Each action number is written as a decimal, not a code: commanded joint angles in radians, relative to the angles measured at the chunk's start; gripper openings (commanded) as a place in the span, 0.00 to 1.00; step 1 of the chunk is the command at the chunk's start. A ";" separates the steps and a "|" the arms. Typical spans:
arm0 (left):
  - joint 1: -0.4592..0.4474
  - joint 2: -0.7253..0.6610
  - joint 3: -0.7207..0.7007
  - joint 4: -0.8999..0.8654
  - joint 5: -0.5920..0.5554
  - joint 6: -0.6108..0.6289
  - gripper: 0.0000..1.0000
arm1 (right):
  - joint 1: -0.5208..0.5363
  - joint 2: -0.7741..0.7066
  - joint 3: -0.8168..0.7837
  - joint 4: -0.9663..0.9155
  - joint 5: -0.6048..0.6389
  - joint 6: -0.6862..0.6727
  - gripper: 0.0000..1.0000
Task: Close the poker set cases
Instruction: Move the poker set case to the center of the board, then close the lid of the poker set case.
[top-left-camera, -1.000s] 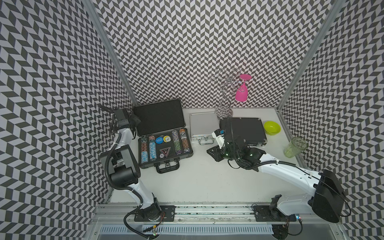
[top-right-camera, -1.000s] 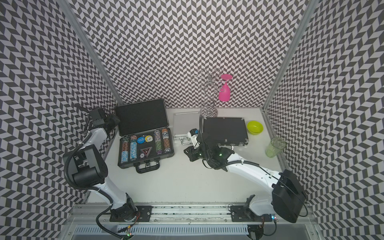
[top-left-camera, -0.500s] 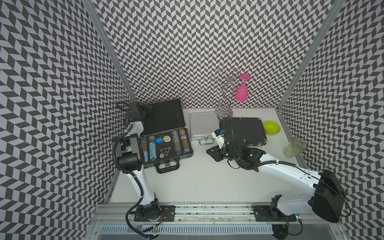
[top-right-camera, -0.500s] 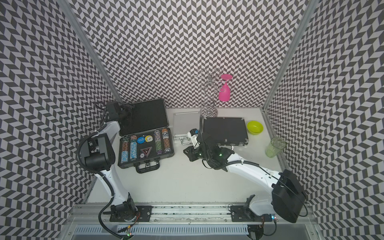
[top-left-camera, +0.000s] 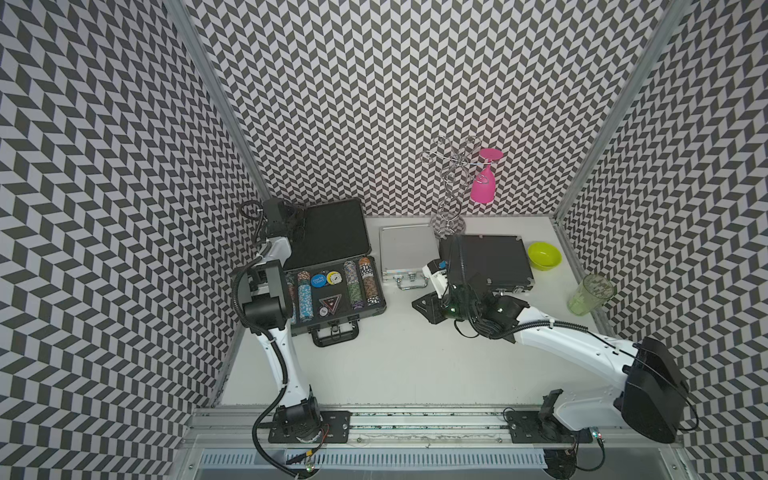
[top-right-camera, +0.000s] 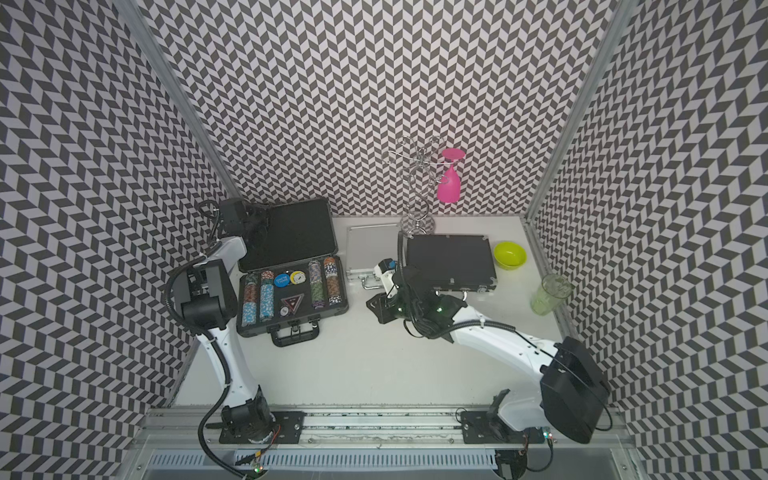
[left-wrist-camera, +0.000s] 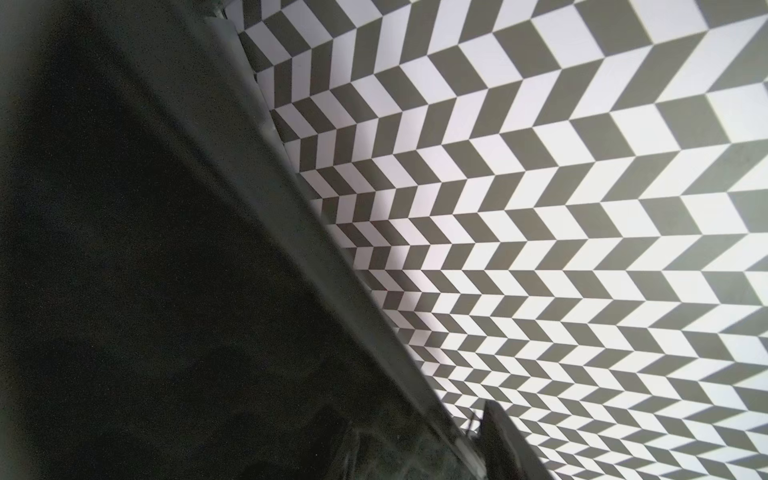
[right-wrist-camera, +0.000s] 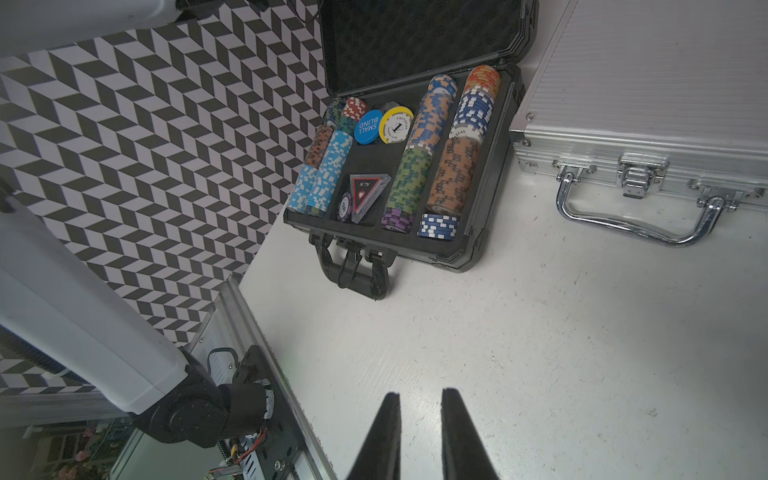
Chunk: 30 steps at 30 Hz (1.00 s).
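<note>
Left of centre in both top views, at the raised lid (top-left-camera: 332, 232) of the open black case (top-left-camera: 370, 312), my left jaws sit placed to fold it down, grip impossible to tell, while my right jaws hang slightly parted, empty.

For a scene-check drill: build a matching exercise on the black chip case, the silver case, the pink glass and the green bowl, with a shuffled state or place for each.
Things
1. black chip case
2. silver case
3. pink glass
4. green bowl

States or places
a. hangs upside down on the wire rack
b. lid raised, chips showing
c. shut, lying flat
d. stands open side up on the table

Pairs: 1-b, 2-c, 3-a, 4-d
</note>
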<state>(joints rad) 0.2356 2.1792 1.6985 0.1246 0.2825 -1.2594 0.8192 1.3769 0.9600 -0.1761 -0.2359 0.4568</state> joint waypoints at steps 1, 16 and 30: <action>0.004 0.019 0.060 0.076 -0.034 -0.028 0.50 | -0.003 0.008 0.008 0.056 -0.006 0.007 0.20; 0.006 0.069 0.152 0.063 -0.028 -0.100 0.21 | -0.002 0.021 0.013 0.053 -0.005 0.004 0.20; 0.000 -0.033 0.015 0.183 0.012 -0.121 0.00 | -0.002 0.018 0.005 0.055 -0.002 0.002 0.20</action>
<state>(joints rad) 0.2314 2.2173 1.7561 0.1646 0.3153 -1.4101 0.8196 1.3891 0.9600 -0.1707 -0.2390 0.4568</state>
